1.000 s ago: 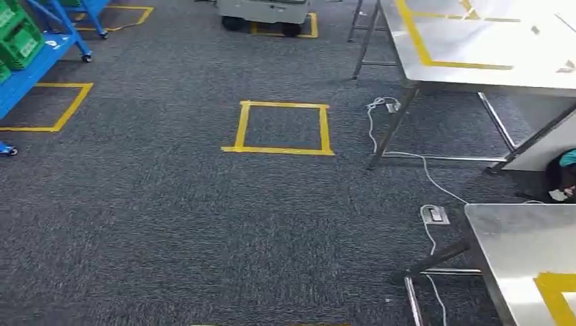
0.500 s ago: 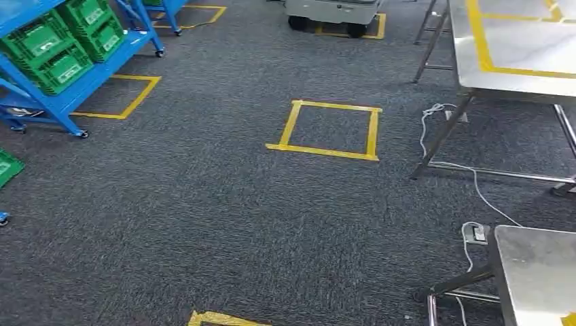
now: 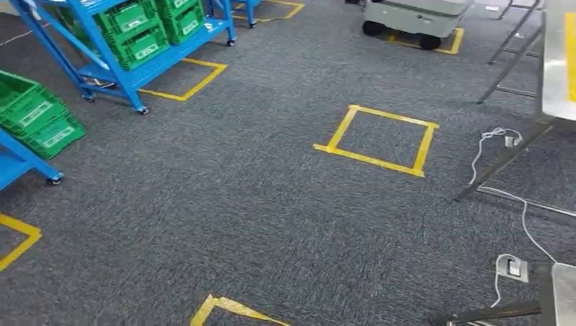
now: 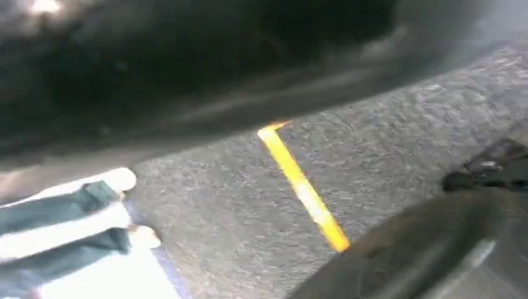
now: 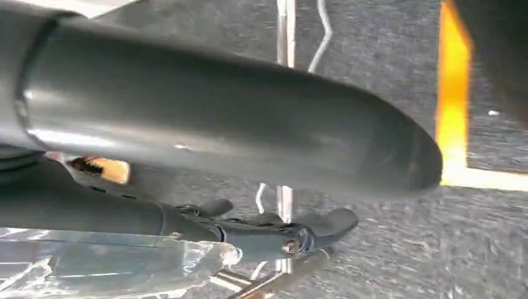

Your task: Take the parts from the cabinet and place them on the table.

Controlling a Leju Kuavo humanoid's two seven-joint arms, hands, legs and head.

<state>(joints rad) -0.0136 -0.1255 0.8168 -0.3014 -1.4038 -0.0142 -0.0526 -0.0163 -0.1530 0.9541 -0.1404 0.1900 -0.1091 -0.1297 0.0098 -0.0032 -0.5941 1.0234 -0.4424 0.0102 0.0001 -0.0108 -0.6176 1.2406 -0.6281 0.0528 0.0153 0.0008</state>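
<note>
Grey carpet (image 3: pixel 224 217) with yellow tape square (image 3: pixel 378 140), blue cabinet (image 3: pixel 122 64) of green bins (image 3: pixel 139 34), steel table (image 3: pixel 558 61), white cable (image 3: pixel 523 210), right hand (image 5: pixel 236 218) holding a clear bag (image 5: pixel 112 261), left hand's state untellable.

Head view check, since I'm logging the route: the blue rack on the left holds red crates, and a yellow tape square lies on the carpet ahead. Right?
Not quite. The crates on the blue rack are green, not red, as the head view shows. The yellow tape square does lie on the carpet ahead.
</note>
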